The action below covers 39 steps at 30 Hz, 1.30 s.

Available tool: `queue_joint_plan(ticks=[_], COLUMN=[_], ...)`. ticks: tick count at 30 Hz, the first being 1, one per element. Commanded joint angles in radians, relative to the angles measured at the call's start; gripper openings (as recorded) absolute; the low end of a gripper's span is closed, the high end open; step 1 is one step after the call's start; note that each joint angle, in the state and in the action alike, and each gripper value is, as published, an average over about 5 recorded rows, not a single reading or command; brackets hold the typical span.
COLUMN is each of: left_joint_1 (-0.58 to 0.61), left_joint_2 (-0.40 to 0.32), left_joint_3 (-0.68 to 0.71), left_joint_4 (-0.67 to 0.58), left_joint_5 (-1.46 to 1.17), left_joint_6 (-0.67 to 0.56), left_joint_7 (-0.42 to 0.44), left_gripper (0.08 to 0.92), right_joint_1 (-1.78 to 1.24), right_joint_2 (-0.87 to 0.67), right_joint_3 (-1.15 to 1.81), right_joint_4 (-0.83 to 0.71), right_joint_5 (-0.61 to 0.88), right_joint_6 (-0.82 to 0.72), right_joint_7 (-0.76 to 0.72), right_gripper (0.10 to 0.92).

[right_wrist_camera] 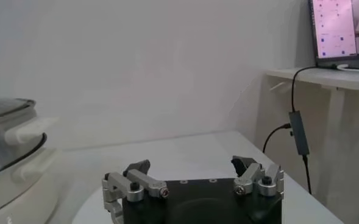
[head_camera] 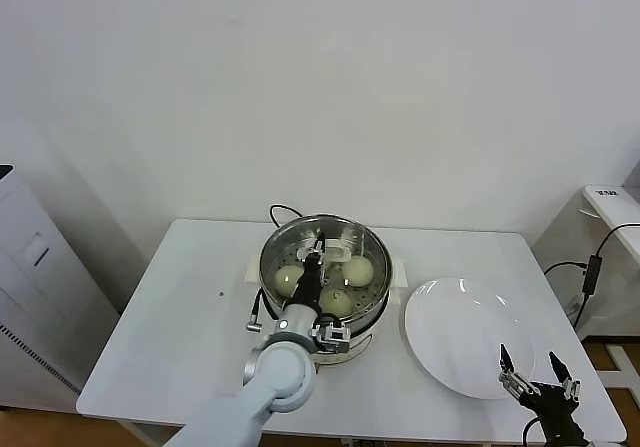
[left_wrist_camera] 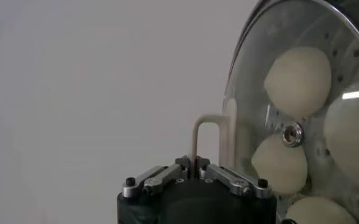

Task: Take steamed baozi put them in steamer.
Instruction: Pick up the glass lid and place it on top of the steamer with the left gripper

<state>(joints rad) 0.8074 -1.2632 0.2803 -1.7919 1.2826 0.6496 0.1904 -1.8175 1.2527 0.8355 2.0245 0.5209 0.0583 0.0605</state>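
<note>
Left gripper: pressed together, pinching the cream handle of the glass lid, which lies over the steamer. Steamed baozi: under the lid, inside the steamer beneath the gripper. Right gripper: spread wide, holding nothing, over the bench beside the near rim of the white plate.

Lab-like room: bare white wall, monitor on side desk.
</note>
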Motion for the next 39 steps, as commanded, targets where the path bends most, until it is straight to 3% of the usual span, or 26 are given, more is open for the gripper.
queue_joint_plan(ticks=[1, 39], left_joint_1=[-0.009, 0.018], left_joint_2=[-0.009, -0.025], left_joint_3=[-0.003, -0.010], left_joint_4=[0.009, 0.018], left_joint_5=[-0.002, 0.033], left_joint_6=[0.014, 0.000], left_joint_7=[-0.007, -0.025], left_gripper=[0.117, 0.117], right_joint_1=[-0.004, -0.016], right_joint_2=[0.005, 0.017], right_joint_3=[0.001, 0.010], right_joint_4=[0.004, 0.004], right_joint_5=[-0.001, -0.003], right_joint_6=[0.003, 0.024], right_joint_7=[-0.002, -0.021], right_gripper=[0.823, 0.823])
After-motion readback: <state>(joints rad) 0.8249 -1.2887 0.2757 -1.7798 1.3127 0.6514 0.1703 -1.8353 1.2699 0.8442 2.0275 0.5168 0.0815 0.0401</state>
